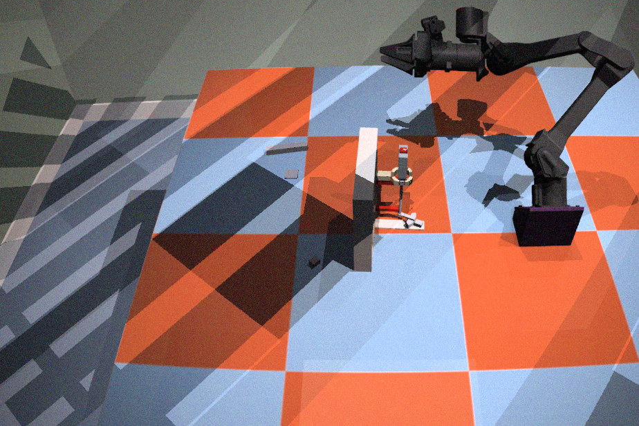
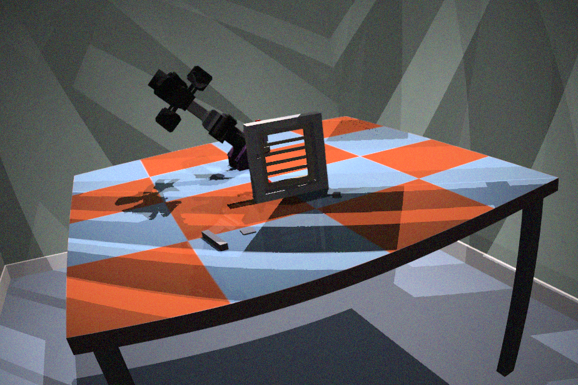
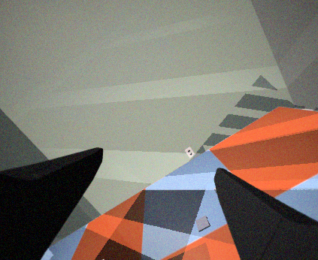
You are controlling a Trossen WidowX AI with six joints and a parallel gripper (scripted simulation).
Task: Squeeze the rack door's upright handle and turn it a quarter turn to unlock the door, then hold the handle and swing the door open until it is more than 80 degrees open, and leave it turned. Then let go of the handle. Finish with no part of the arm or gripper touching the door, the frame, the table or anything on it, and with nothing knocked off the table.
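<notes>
The rack's grey frame [image 1: 364, 183] [image 2: 316, 152] stands upright on the table. Barred door [image 2: 286, 150] fills its opening and appears closed. The upright grey handle [image 1: 402, 160] has a red top and a cream ring around it; it stands on the robot's side of the frame. Whether it is turned is not clear. My gripper [image 1: 383, 55] [image 2: 183, 99] [image 3: 159, 164] is open and empty, raised high above the table and well away from the handle. Neither the handle nor the frame shows clearly in the wrist view.
A grey bar [image 1: 287, 150] [image 2: 214, 240] and a small grey tile [image 1: 291, 173] [image 2: 247, 231] [image 3: 202, 223] lie on the frame's far side from the robot. A small dark block [image 1: 314, 261] [image 2: 334, 194] lies near the frame. Pale pieces [image 1: 412, 220] lie below the handle.
</notes>
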